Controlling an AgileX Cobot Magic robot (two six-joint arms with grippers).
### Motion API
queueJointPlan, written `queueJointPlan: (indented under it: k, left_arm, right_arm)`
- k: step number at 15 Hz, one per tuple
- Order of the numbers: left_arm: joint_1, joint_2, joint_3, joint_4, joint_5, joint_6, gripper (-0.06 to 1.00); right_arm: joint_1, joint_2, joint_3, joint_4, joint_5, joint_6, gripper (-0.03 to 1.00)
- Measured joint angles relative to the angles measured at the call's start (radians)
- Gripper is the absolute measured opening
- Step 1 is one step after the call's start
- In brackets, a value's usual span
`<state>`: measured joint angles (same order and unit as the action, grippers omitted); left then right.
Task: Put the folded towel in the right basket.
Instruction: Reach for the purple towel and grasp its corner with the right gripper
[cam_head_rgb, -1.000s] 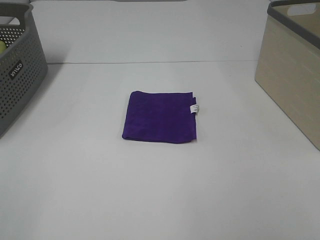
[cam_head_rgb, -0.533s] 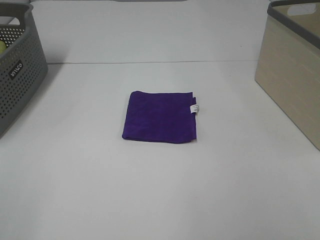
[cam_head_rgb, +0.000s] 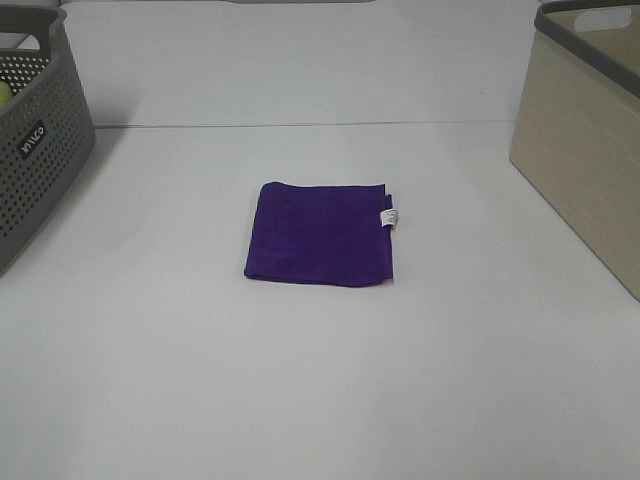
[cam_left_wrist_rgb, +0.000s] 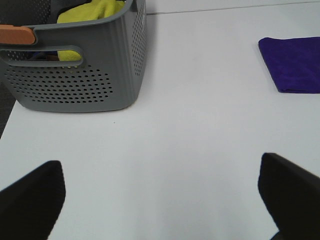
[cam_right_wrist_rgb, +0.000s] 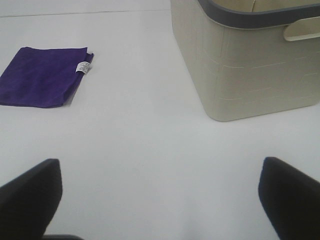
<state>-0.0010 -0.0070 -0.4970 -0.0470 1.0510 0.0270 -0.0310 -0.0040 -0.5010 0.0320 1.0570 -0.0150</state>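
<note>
A folded purple towel (cam_head_rgb: 320, 233) with a small white tag lies flat in the middle of the white table. It also shows in the left wrist view (cam_left_wrist_rgb: 292, 63) and the right wrist view (cam_right_wrist_rgb: 44, 76). The beige basket (cam_head_rgb: 585, 130) with a grey rim stands at the right edge; the right wrist view shows it close by (cam_right_wrist_rgb: 250, 60). My left gripper (cam_left_wrist_rgb: 160, 200) is open and empty, well short of the towel. My right gripper (cam_right_wrist_rgb: 160, 200) is open and empty, between towel and beige basket. Neither gripper shows in the high view.
A grey perforated basket (cam_head_rgb: 40, 130) stands at the left edge; the left wrist view shows yellow cloth (cam_left_wrist_rgb: 92, 10) inside it. The white table (cam_head_rgb: 320, 380) stretches bare around the towel.
</note>
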Motion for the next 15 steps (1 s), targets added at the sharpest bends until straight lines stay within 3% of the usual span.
queueJointPlan:
  k: [6, 9, 15]
  left_arm:
    - [0.0, 0.0, 0.0, 0.0, 0.0, 0.0, 0.99]
    - [0.0, 0.0, 0.0, 0.0, 0.0, 0.0, 0.99]
    - [0.001, 0.0, 0.0, 0.0, 0.0, 0.0, 0.99]
  right_arm:
    - [0.0, 0.079, -0.035, 0.002, 0.007, 0.0, 0.97]
    - [0.0, 0.524, -0.285, 0.095, 0.099, 0.0, 0.97]
    - [0.008, 1.185, -0.698, 0.211, 0.088, -0.026, 0.97]
